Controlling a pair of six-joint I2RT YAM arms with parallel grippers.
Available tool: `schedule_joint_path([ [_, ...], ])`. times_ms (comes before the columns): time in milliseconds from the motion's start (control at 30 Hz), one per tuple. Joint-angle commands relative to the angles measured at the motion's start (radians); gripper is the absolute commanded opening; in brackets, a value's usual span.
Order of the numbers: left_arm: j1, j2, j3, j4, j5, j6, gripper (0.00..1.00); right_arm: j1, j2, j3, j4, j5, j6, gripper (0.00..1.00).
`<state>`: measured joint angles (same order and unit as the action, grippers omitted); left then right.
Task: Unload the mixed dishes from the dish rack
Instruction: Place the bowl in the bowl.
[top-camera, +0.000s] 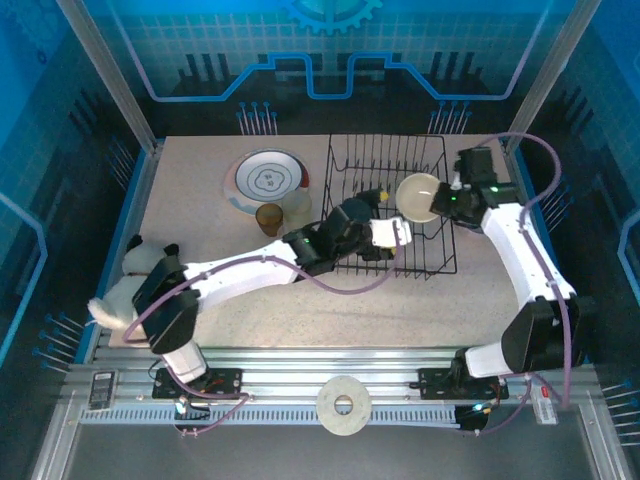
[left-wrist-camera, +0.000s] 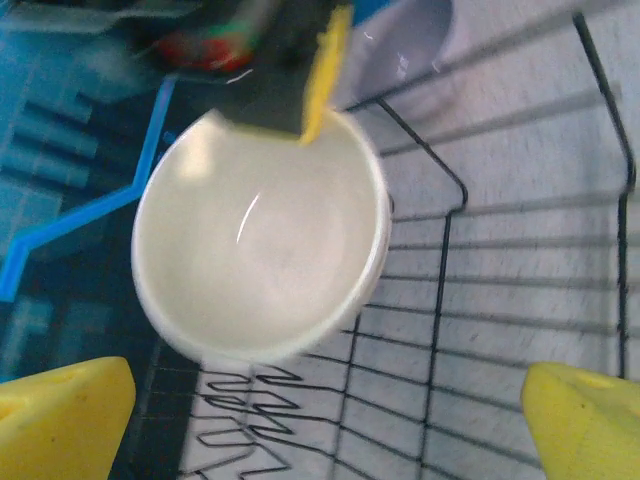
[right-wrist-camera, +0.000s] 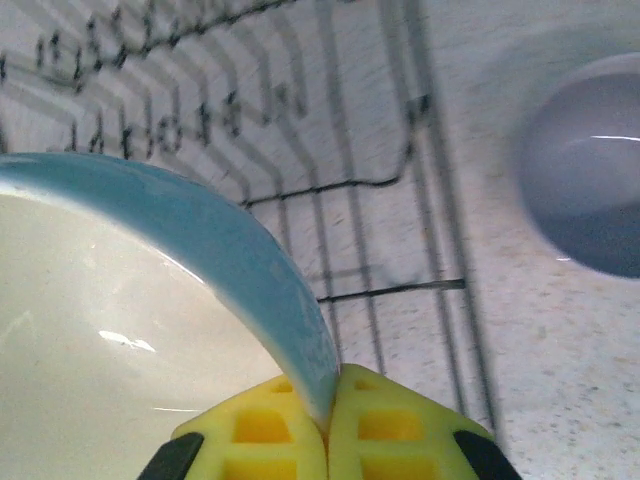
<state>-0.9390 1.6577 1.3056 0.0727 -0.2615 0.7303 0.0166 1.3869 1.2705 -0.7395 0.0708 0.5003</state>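
The black wire dish rack (top-camera: 430, 160) stands at mid-table. My right gripper (right-wrist-camera: 328, 410) is shut on the rim of a pale bowl (top-camera: 418, 197), holding it tilted above the rack's right side; the bowl's cream inside (right-wrist-camera: 120, 330) fills the lower left of the right wrist view. My left gripper (top-camera: 385, 232) reaches over the rack from the left, open wide with nothing between its yellow fingers (left-wrist-camera: 65, 420). It faces the same bowl (left-wrist-camera: 260, 250) over the rack wires (left-wrist-camera: 440, 300). A second lavender bowl (right-wrist-camera: 585, 180) rests on the table just outside the rack.
A floral plate (top-camera: 265, 180), a brown cup (top-camera: 269, 218) and a clear glass (top-camera: 297, 205) sit on the table left of the rack. A white plush toy (top-camera: 120, 295) lies by the left arm's base. A pale ring (top-camera: 343, 405) lies on the front rail.
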Motion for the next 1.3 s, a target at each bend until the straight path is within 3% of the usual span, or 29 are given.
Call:
schedule_joint_path([
  [0,0.000,-0.175,-0.059,0.015,-0.040,-0.445,0.99,-0.132,-0.074,-0.037,0.091,-0.042,0.123,0.00],
  [200,0.074,-0.428,-0.267,-0.085,-0.029,-0.811,0.99,-0.310,-0.025,-0.058,0.103,-0.086,0.196,0.00],
  [367,0.168,-0.635,-0.442,-0.120,0.050,-0.959,0.99,-0.370,0.097,-0.037,0.111,-0.096,0.224,0.00],
  [667,0.216,-0.852,-0.578,-0.212,0.038,-0.989,0.99,-0.419,0.301,0.046,0.075,-0.115,0.230,0.00],
  [1267,0.219,-0.961,-0.641,-0.260,0.018,-1.000,0.99,-0.442,0.442,0.107,0.005,-0.141,0.263,0.00],
])
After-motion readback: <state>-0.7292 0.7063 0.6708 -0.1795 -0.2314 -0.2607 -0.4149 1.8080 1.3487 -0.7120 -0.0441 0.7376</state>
